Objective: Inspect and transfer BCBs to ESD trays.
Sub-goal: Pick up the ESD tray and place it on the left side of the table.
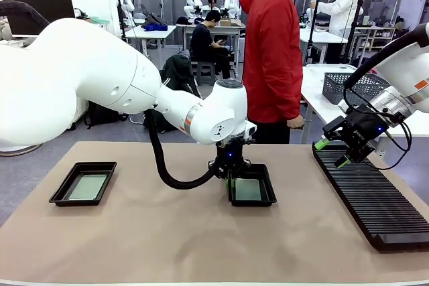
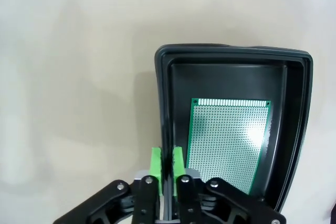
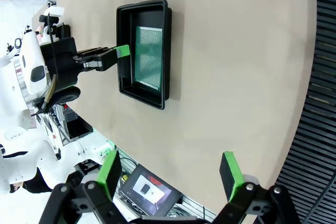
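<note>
A black ESD tray (image 1: 269,196) lies at the table's middle with a green BCB (image 1: 248,189) flat on its floor. My left gripper (image 1: 230,177) reaches down at this tray's left rim. In the left wrist view its green pads (image 2: 155,161) pinch the side wall of the tray (image 2: 236,53), beside the BCB (image 2: 228,140). A second ESD tray (image 1: 67,192) at the left holds another BCB (image 1: 88,185). My right gripper (image 1: 333,153) hangs open over the rack's far end, nothing between its fingers (image 3: 229,169). The right wrist view looks across at the middle tray (image 3: 167,51).
A long black ribbed rack (image 1: 375,199) runs along the table's right side. A person in a red hoodie (image 1: 271,51) stands at the far edge, with a grey mesh basket (image 1: 348,85) on another table behind. Bare tan table surface lies in front.
</note>
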You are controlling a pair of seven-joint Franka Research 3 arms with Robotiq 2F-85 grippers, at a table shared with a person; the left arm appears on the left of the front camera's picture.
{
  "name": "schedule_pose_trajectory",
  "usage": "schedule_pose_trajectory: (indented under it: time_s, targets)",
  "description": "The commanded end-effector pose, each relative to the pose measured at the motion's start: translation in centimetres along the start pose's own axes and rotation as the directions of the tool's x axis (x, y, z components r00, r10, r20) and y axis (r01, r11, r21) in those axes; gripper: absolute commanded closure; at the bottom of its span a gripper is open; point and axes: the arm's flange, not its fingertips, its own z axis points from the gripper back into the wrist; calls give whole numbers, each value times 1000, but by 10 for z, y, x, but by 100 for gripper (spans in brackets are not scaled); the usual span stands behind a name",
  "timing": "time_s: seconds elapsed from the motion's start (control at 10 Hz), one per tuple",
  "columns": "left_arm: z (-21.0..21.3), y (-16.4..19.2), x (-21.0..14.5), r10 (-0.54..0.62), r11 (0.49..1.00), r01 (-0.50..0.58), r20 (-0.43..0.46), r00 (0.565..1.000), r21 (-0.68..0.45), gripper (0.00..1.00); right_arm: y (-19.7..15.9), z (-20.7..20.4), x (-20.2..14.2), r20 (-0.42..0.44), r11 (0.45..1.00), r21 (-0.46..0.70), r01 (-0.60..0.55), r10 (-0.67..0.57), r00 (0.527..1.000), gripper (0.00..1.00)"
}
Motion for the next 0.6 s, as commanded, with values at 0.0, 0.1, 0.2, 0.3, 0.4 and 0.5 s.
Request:
schedule_pose_trajectory:
  time_s: [0.0,0.1,0.2,0.3,0.4,0.5]
  targets:
    - [0,7,-7,32,999,-32,29,999,10,89,3,0,-1,6,1000,-3,17,-17,1000,0]
    - [0,8,-6,37,999,-37,27,999,10,100,3,0,-1,6,1000,-3,17,-17,1000,0]
    - [0,9,-6,40,999,-40,28,999,9,99,3,0,-1,6,1000,-3,17,-17,1000,0]
    - [0,9,-6,42,999,-42,29,999,6,100,3,0,-1,6,1000,-3,17,-17,1000,0]
    - [0,9,-6,43,999,-43,28,999,3,100,3,0,-1,6,1000,-3,17,-17,1000,0]
    - [0,9,-6,39,999,-39,23,999,-2,100,3,0,-1,6,1000,-3,17,-17,1000,0]
